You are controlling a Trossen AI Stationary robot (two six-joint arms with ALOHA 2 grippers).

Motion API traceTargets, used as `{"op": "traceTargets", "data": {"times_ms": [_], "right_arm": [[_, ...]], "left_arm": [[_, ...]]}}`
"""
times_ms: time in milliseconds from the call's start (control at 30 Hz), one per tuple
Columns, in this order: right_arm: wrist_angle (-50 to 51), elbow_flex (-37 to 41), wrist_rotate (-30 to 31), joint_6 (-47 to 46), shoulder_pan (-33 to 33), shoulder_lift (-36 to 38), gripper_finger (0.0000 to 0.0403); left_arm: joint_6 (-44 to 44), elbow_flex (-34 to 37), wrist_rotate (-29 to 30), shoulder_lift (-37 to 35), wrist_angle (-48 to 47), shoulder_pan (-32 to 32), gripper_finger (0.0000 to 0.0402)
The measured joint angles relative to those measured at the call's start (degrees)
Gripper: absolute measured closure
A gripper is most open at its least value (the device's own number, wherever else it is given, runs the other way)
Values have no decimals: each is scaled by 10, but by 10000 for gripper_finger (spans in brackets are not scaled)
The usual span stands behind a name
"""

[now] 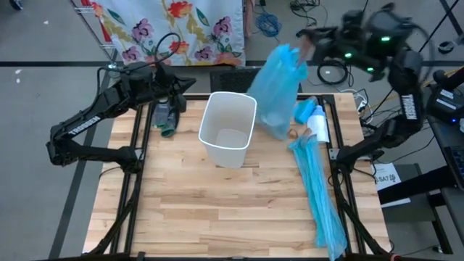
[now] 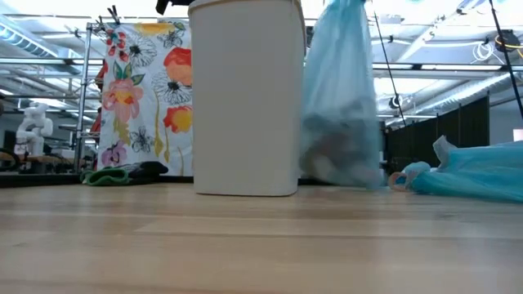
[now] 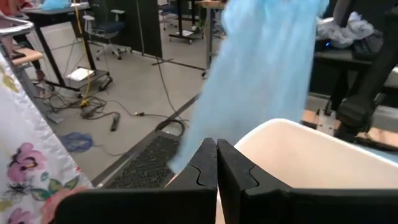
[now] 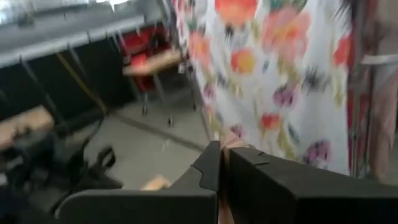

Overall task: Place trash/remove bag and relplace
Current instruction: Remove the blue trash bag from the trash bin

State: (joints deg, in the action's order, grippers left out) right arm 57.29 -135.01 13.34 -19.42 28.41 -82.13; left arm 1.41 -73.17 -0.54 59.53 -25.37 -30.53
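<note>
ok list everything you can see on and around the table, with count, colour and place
plastic waste bin: one, white, empty and unlined, table middle toward the back
filled plastic bag: one, light blue, hanging above the table beside the bin, on the bin's right in the high view
spare plastic bags: a bunch, light blue, laid long down the table's right side
green-and-dark item: one, back left of the table, under the left arm
floral cloth: one, white with flowers, behind the table
left gripper: shut, near the bin's rim
right gripper: shut, raised past the back right corner
</note>
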Motion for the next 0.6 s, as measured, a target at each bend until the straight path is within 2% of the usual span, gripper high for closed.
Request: {"op": "traceTargets", "data": {"times_ms": [267, 467, 600], "right_arm": [[10, 1, -2, -24, -56, -56, 403], [-62, -1, 2, 1, -88, -56, 403], [-38, -1, 62, 10, -90, -55, 403]], "left_arm": [[5, 0, 6, 7, -6, -14, 401], [5, 1, 5, 12, -16, -16, 401], [5, 1, 5, 12, -15, -17, 401]]}}
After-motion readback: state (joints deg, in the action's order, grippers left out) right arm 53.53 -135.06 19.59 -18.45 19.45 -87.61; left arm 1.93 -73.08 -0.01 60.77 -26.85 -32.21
